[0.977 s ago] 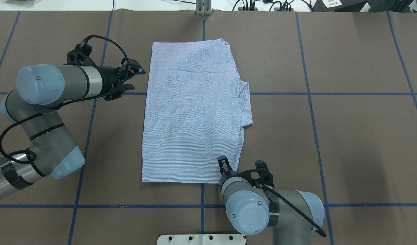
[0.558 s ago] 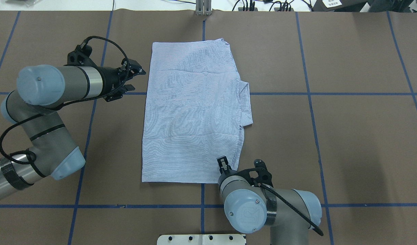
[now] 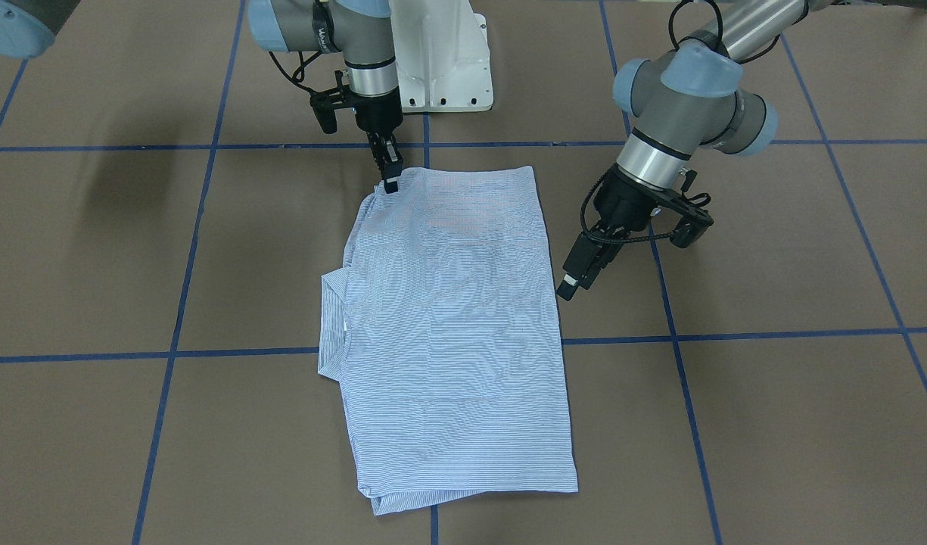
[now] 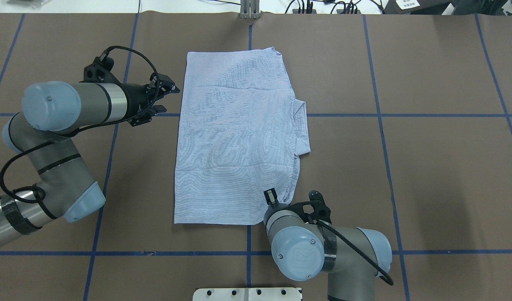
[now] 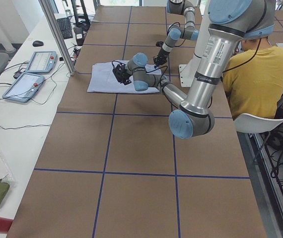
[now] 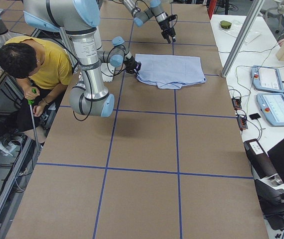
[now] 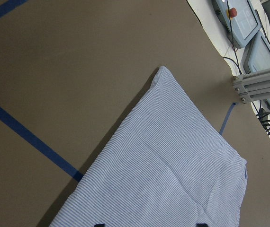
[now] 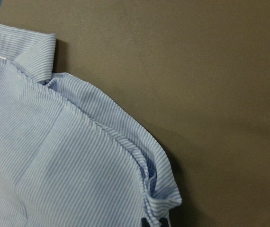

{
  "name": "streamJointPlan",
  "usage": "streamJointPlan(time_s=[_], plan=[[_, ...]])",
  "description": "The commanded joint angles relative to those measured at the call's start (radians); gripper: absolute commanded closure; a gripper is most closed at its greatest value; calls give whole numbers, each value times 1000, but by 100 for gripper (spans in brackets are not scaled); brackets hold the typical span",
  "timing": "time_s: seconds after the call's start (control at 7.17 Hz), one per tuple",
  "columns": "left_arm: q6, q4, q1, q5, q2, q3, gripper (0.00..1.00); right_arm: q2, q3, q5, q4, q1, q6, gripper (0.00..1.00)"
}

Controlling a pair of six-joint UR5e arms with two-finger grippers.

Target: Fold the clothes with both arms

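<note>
shirt [image 4: 235,138] lies folded flat mid-tabletop [image 4: 427,167], collar [image 4: 302,125] poking toward the robot's right. right arm [image 4: 299,251] has its jaws pinched onto the near right corner, cloth bunching there. left arm [image 4: 72,104] hovers just beside the left edge, jaws spread wide, holding nothing. brown surface, blue tape grid [image 4: 406,115]; yellow-shirted operator [image 5: 260,69] sits behind.

A brown worktop [image 4: 448,188] is lying under a grid of blue tape lines [image 4: 448,252]. A white bench [image 5: 7,139] is running alongside it, carrying two pendants [image 5: 39,62] and a keyboard [image 5: 65,28]. An operator [image 5: 260,74] in yellow is sitting on a white chair [image 5: 254,120].
</note>
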Motion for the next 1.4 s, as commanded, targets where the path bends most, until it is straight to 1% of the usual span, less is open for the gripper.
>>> streamJointPlan(time_s=[0.0, 0.14, 0.28, 0.42, 0.56, 0.7, 0.84, 0.98, 1.26], plan=[[-36, -2, 35, 17, 23, -3, 29, -6, 23, 70, -10, 3, -5, 100], [-88, -6, 139, 104, 88, -52, 29, -24, 58, 82, -13, 10, -6, 100], [-141, 1, 245, 187, 122, -123, 29, -53, 108, 83, -37, 12, -9, 100], [-198, 5, 311, 210, 184, -180, 29, -69, 163, 85, -80, 12, -15, 100], [-205, 9, 366, 239, 259, -269, 29, -72, 175, 83, -102, 6, -15, 100], [-276, 14, 438, 266, 291, -288, 29, -75, 173, 83, -102, -2, -15, 100], [-301, 44, 522, 358, 285, -288, 30, -75, 170, 82, -102, -6, -15, 100], [-314, 85, 545, 365, 272, -285, 30, -75, 170, 82, -102, -6, -15, 100], [-323, 115, 578, 367, 227, -247, 29, -74, 167, 82, -102, -8, -15, 100]])
